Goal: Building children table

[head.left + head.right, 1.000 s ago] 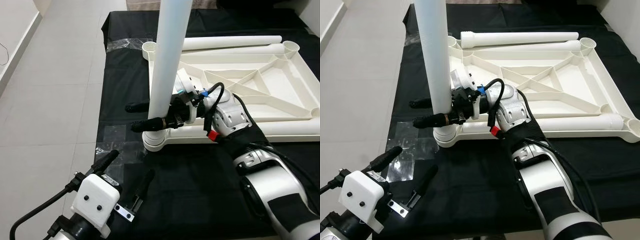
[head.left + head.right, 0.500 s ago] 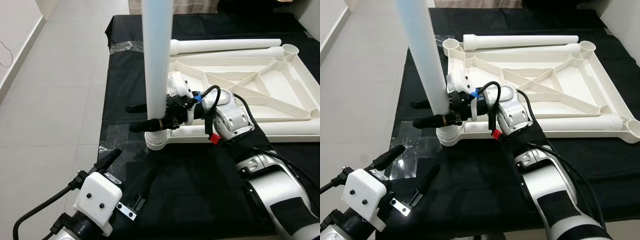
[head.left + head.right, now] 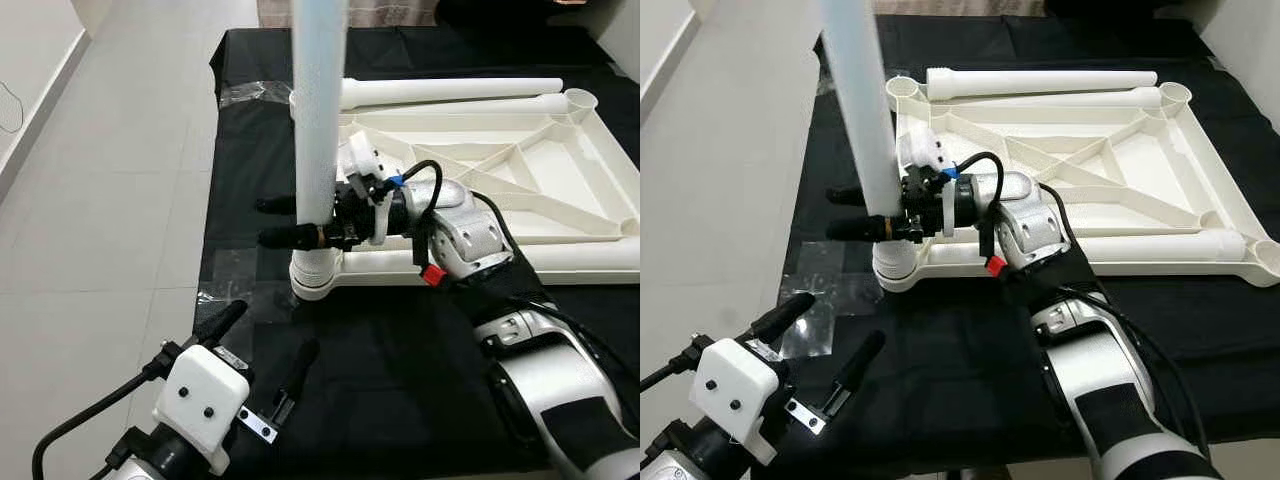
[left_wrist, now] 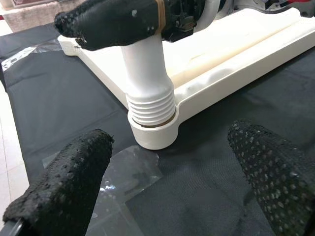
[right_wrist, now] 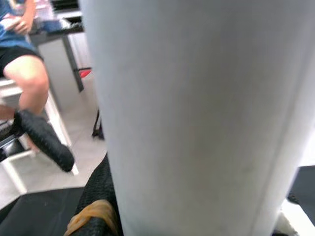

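A white table top [image 3: 560, 262] lies upside down on a black cloth. One white table leg [image 3: 318, 120] stands upright in the near-left corner socket [image 3: 315, 278]; its ribbed thread [image 4: 150, 105] sits just above the socket rim. My right gripper [image 3: 268, 221] is shut on this leg low down, one finger [image 5: 44, 140] on each side. Near the cloth's front left, my left gripper [image 3: 272, 330] hovers open, apart from the socket, with nothing between its fingertips [image 4: 64, 191].
Three loose legs lie flat: two along the far rim, one [image 3: 1160, 245] along the near rim. Clear plastic film [image 3: 225, 270] lies on the cloth by the socket. Tiled floor [image 3: 100, 200] borders the cloth's left edge. A seated person [image 5: 24, 73] is beyond.
The leg in my right gripper has gone from leaning right to nearly upright over the socket. My left gripper has barely shifted. The head view has moved slightly.
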You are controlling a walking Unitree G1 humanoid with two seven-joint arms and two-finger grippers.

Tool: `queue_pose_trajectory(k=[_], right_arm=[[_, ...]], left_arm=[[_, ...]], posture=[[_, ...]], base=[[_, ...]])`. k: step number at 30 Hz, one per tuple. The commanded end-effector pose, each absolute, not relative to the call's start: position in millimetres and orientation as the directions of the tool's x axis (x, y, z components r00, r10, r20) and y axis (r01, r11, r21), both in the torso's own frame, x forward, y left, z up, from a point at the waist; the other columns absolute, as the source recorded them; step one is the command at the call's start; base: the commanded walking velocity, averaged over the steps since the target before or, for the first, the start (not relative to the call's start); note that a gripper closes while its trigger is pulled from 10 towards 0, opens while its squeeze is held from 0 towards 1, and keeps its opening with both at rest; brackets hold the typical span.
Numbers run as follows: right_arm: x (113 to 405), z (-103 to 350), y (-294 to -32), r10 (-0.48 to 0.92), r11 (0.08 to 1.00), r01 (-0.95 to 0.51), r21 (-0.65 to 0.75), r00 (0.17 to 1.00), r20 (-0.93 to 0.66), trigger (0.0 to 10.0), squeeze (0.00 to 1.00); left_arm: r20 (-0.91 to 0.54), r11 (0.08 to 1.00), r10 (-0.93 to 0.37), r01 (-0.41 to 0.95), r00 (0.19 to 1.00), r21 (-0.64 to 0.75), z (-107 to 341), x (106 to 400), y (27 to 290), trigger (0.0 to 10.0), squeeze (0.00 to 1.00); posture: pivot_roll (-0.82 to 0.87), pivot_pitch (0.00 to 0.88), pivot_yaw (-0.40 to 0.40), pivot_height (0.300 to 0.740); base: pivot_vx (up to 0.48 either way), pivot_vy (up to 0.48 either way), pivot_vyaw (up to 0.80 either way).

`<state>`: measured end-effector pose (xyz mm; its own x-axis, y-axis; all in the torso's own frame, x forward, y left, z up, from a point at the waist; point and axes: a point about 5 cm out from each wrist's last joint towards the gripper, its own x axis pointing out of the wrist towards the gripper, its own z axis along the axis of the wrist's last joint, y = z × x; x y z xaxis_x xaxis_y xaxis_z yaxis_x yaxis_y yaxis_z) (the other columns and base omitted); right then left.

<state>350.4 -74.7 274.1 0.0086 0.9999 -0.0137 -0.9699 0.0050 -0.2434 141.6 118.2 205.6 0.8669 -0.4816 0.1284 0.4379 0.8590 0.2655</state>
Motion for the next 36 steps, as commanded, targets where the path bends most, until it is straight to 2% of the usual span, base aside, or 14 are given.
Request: queue_pose_trajectory(k=[1,11,19,23,29,36], right_arm=[[353,263,-80,0.997,0.074,-0.977,-0.2,0.077,-0.006,10.0,0.0],[345,264,-80,0.997,0.077,-0.974,-0.214,0.074,0.02,10.0,0.0],[330,262,-73,1.0,-0.015,-0.968,-0.25,-0.011,-0.016,10.0,0.0],[328,263,-71,0.999,-0.029,-0.966,-0.258,-0.024,-0.025,10.0,0.0],[327,263,-69,0.999,-0.027,-0.964,-0.266,-0.019,-0.032,10.0,0.0],[325,255,-67,0.993,0.001,-0.949,-0.315,0.037,-0.108,10.0,0.0]], left_arm=[[0.118,0.859,-0.482,0.442,0.868,0.259,205,139,117,10.0,0.0],[0.117,0.856,-0.486,0.445,0.866,0.262,205,140,117,10.0,0.0],[0.116,0.854,-0.489,0.448,0.865,0.263,206,140,117,10.0,0.0],[0.114,0.854,-0.49,0.449,0.864,0.263,205,140,117,10.0,0.0],[0.114,0.854,-0.49,0.45,0.864,0.263,205,140,117,10.0,0.0],[0.114,0.853,-0.492,0.45,0.863,0.264,206,141,117,10.0,0.0]], posture=[[0.15,0.351,-0.061,0.74],[0.15,0.348,-0.057,0.74],[0.14,0.346,-0.055,0.74],[0.14,0.346,-0.056,0.74],[0.14,0.346,-0.057,0.74],[0.14,0.348,-0.055,0.74]], base=[[0.0,0.0,0.0],[0.0,0.0,0.0],[0.0,0.0,0.0],[0.0,0.0,0.0],[0.0,0.0,0.0],[0.0,0.0,0.0]])
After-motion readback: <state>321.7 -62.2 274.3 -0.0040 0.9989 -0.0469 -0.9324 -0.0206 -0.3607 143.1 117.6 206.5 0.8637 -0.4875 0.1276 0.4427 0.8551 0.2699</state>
